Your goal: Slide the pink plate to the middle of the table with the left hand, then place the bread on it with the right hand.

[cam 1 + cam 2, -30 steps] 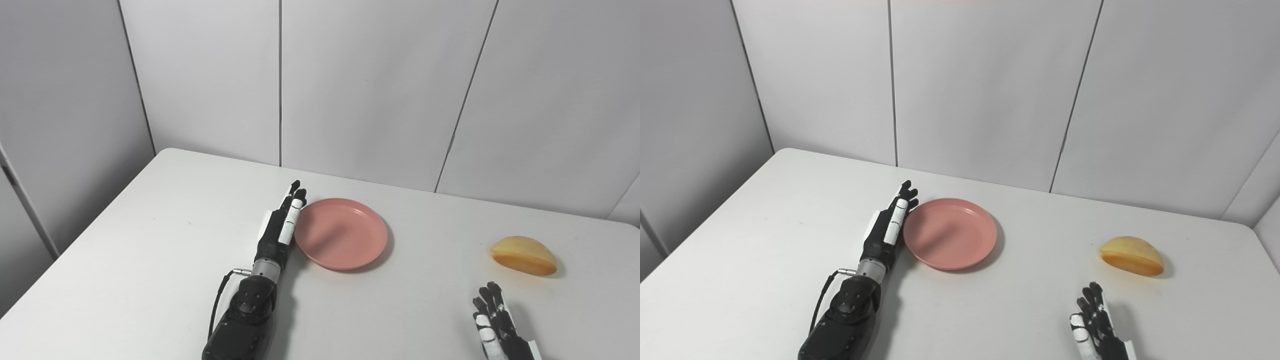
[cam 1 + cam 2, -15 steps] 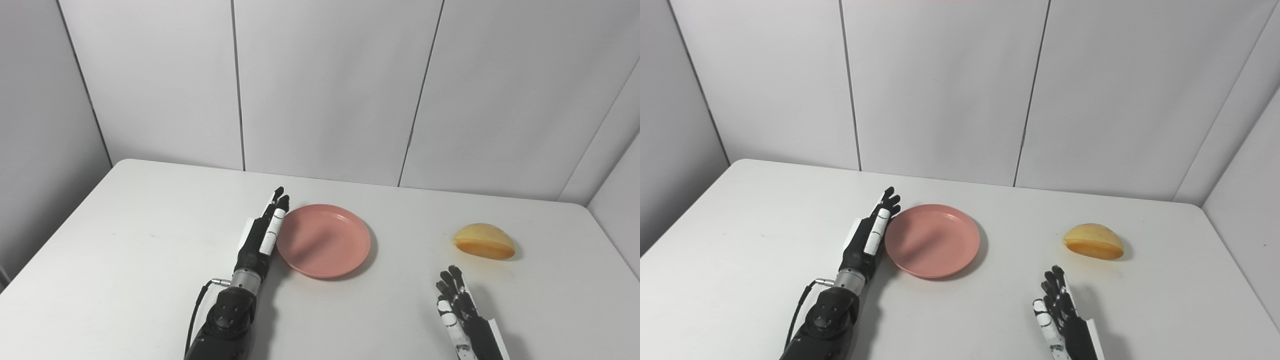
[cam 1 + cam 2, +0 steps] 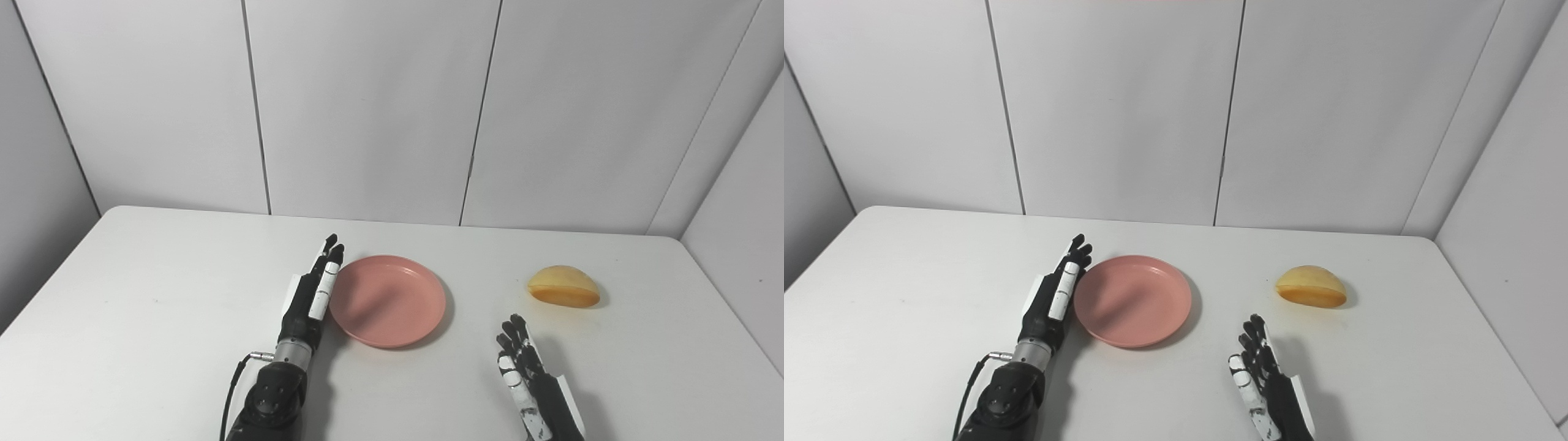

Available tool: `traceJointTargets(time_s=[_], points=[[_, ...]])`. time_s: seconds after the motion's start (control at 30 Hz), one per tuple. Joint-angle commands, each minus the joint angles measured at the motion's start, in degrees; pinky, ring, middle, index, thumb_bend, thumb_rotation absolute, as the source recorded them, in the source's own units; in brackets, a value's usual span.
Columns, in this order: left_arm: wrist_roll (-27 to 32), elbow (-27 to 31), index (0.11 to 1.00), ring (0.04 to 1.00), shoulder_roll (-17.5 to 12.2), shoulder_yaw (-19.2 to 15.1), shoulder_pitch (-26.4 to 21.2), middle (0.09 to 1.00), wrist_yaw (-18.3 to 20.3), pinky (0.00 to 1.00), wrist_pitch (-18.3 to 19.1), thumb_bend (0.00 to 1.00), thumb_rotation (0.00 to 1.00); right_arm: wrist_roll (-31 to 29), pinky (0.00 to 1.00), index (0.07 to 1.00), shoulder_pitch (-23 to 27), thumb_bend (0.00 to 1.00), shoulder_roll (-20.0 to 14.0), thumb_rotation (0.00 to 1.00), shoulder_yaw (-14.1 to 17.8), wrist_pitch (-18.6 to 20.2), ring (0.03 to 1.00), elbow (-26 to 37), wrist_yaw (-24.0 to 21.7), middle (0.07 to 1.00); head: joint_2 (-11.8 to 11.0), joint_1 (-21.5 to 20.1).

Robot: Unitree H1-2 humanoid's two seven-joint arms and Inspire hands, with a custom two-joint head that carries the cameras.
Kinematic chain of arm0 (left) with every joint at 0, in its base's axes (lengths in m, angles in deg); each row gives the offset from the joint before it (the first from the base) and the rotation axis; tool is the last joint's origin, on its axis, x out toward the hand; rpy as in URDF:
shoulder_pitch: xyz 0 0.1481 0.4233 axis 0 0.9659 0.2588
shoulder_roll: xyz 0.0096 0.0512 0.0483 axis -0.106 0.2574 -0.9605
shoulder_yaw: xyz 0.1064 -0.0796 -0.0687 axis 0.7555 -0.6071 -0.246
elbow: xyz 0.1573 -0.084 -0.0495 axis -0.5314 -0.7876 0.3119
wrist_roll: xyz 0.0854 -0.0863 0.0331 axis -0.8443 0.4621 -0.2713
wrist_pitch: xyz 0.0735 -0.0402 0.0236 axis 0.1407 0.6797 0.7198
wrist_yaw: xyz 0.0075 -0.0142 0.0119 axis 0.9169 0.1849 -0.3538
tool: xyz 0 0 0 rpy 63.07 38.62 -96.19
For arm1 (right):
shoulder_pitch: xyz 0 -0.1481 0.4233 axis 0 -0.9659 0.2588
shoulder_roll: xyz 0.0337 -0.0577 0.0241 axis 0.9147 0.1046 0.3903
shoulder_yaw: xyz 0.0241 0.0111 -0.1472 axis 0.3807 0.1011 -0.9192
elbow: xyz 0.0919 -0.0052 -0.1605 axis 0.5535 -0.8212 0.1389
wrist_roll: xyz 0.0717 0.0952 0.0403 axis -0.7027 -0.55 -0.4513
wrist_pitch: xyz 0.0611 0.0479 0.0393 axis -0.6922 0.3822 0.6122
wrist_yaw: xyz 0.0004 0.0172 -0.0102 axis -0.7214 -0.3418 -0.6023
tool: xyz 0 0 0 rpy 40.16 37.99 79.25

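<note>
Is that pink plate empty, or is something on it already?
Empty. The pink plate shows only its bare inside, and the bread lies on the table to its right, apart from it.

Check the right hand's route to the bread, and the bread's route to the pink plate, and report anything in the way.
Nothing visible blocks either route. The right hand is open, nearer the camera than the bread, with only bare table between them. Between the bread and the pink plate the surface is also bare. The left hand lies along the plate's left side.
</note>
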Motion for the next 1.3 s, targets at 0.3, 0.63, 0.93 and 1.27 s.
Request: traceJointTargets(time_s=[0.3,0.63,0.93,1.27], points=[[1.30,-2.55,0.961,0.979,2.54,-0.83,0.66,0.981,0.51,0.97,-3.11,0.76,1.00,-0.74,1.00,1.000,1.13,0.64,0.55,0.76,-0.44,-3.51,0.972,-0.87,-0.37,0.979,-0.26,-0.29],[1.25,-3.24,0.982,0.992,3.11,-0.67,0.26,0.998,0.44,0.98,-4.59,0.75,1.00,-0.93,1.00,0.998,0.90,0.64,0.45,0.75,-0.38,-3.16,0.967,-0.55,-0.24,0.971,-0.58,-0.75],[0.75,-4.89,0.977,0.975,3.06,-1.32,-0.32,0.987,-1.77,0.98,-5.32,0.73,1.00,10.65,0.95,0.965,1.86,0.63,-1.50,0.73,0.03,-8.25,0.929,-0.39,5.13,0.955,-1.02,-1.54],[1.31,-7.45,0.998,0.983,2.36,-1.64,-1.86,0.997,-2.06,0.98,-5.41,0.74,1.00,21.87,0.94,0.959,5.25,0.64,-6.04,0.67,1.17,-11.19,0.950,1.59,9.94,0.958,-1.35,-2.78]])
